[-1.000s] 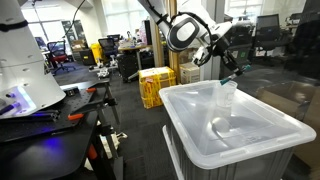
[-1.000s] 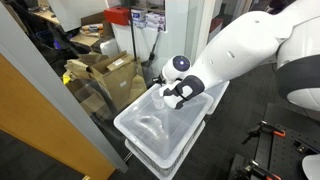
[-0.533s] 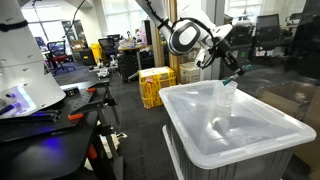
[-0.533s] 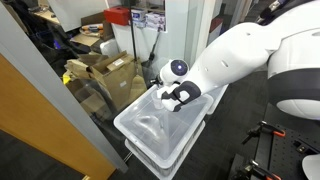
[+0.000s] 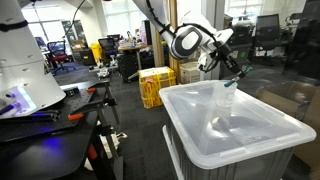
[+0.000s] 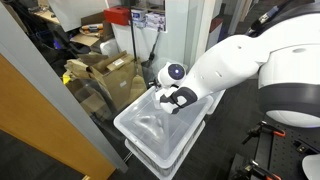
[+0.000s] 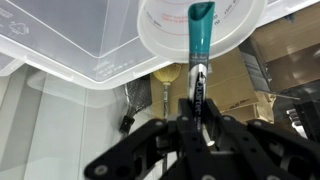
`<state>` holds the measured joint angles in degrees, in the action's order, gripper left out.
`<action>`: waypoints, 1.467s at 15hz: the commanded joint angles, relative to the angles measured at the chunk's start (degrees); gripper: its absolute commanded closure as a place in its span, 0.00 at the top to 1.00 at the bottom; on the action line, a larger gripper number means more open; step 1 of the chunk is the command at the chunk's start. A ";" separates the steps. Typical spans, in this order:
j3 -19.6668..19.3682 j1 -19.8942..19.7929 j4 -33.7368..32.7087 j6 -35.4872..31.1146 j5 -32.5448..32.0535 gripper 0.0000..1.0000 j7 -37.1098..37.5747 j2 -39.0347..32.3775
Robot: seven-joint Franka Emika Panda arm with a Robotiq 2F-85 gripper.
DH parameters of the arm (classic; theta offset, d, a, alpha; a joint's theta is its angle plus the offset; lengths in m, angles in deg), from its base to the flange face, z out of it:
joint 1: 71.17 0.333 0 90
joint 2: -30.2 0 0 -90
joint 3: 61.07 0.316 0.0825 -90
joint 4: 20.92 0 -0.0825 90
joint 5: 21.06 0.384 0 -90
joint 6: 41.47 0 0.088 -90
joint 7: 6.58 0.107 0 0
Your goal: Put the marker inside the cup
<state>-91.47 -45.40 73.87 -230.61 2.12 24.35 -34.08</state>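
1. We see a large translucent white plastic bin [image 5: 255, 140], smooth and milky, with rounded corners and a shallow recessed top.
2. The cup [image 5: 227, 105] stands upright on the bin's top. It is a tall, slightly tapered tumbler of clear plastic. In the wrist view the cup [image 7: 160, 30] appears end-on as a pale round disc.
3. The marker [image 7: 197, 55] is a thin, straight stick. Its far end is teal-green, and the part nearer the gripper is dark with pale printing.
4. The gripper [image 7: 197, 118] is black and angular. Its 2 jaws are clamped on the marker's dark part, with 1 finger on each side.
5. The marker is held over the cup with its teal end aimed at the open mouth. In an exterior view the teal tip [image 5: 234, 84] sits right at the cup's rim. We cannot tell whether it has passed below the rim.
6. The arm [image 6: 250, 60] has a glossy, rounded white shell that fills much of an exterior view, reaching over the bin.
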 commanded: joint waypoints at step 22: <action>-2.32 2.94 5.17 -0.83 4.52 1.00 0.02 5.95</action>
<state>-94.09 -43.18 74.43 -230.91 5.82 24.35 -33.05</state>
